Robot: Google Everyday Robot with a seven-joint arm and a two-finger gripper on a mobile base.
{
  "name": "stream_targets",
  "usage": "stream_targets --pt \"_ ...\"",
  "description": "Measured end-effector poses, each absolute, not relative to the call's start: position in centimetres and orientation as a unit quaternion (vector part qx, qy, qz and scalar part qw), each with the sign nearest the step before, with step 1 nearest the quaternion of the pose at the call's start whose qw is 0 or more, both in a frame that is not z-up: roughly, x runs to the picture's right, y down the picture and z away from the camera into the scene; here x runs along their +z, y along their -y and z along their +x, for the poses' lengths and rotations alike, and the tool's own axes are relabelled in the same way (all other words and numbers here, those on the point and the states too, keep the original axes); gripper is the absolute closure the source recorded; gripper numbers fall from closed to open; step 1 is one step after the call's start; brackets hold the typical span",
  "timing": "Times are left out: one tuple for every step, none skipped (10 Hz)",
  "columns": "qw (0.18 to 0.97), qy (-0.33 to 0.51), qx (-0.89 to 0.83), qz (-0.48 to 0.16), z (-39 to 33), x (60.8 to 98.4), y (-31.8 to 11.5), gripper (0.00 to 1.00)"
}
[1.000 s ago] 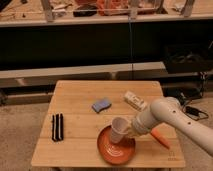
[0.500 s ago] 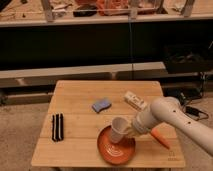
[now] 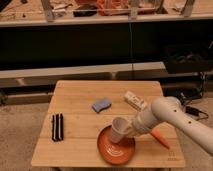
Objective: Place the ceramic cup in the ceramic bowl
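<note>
Holding: the gripper (image 3: pixel 128 130) sits over the front right of the tabletop (image 3: pixel 80 97), its jaws clamped on the right side of the ceramic cup (image 3: pixel 118 130).
Cup: cream, rim up and leaning a little, over the back half of the ceramic bowl (image 3: pixel 116 154). Its base overlaps the bowl's inner rings, but whether it touches the dish or hangs just above it cannot be told from this angle.
Change: almost none. Against the views from the last second, the cup, the arm (image 3: pixel 167 112) and the bowl sit in the same places. The grip has only settled to its tightest.
Meaning: the carry looks finished and the task stands at its last step. The cup is where it should go but has not yet been let go.
Next: by this reading, the jaws need to part and the arm needs to draw back up and to the right without dragging the cup along.
Risk: a leaning cup released above a shallow dish could tip or roll over the low rim.
Bystanders: the blue sponge (image 3: pixel 101 105) and the whitish packet (image 3: pixel 135 100) lie behind the bowl. The orange carrot-shaped thing (image 3: pixel 161 138) lies just right of the bowl under the arm. The black strips (image 3: pixel 58 127) lie at the left, well apart from the bowl.
</note>
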State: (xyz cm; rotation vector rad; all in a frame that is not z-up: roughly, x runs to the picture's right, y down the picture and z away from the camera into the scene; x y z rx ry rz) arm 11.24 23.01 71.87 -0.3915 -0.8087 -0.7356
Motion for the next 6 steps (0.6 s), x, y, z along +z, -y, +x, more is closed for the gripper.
stream_targets --pt "0.835 0.383 -0.348 -0.185 11.25 71.87 -23.03 0.99" --pt "0.834 0.384 -0.35 -0.184 11.25 71.89 -23.03 0.99" --pt "0.833 0.385 -0.351 -0.183 11.24 71.91 -23.03 0.99" --pt "0.833 0.386 -0.352 -0.183 11.24 71.92 -23.01 0.99" --pt "0.832 0.387 -0.352 -0.182 11.23 71.94 -22.99 0.99" --pt "0.83 0.39 -0.355 -0.181 11.24 71.98 -22.96 0.99"
